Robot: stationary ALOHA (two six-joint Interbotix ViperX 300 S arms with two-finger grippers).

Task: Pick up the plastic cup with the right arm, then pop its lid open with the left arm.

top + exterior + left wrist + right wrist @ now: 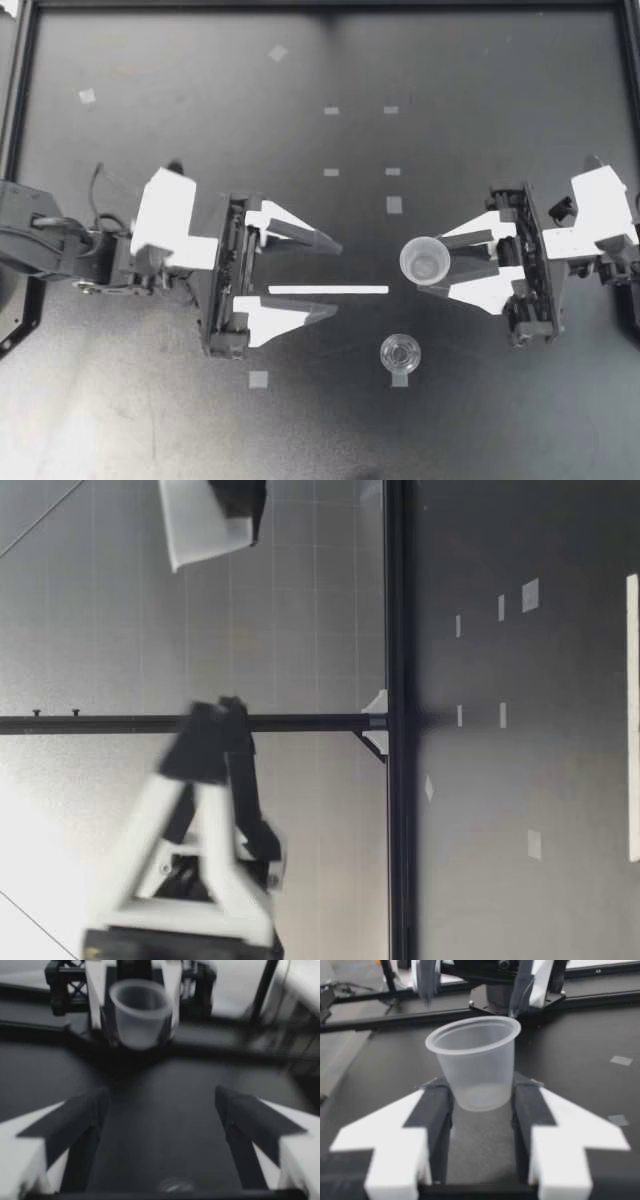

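Currently, the left end effector [338, 279] stands wide open over the matte black table [480, 120]. Its two tapered fingers [300, 232], black pads on white shells, hold nothing. A thin, flat white strip [328, 289] lies on the table between those fingers in the top view and touches neither.

Past the strip's right end and off to one side, a small clear round vessel [400, 352] stands at a grey tape square [400, 380]. It is apart from both end effectors.

Further right, a translucent plastic cup [424, 262] sits upright with its mouth up. It has a tapered wall and a rolled rim. The cup is at the fingertips of the right end effector [430, 265], facing the left one across the gap. The right end effector is closed part-way on the cup. In the right wrist view both black pads [440, 1110] press its lower wall from opposite sides.
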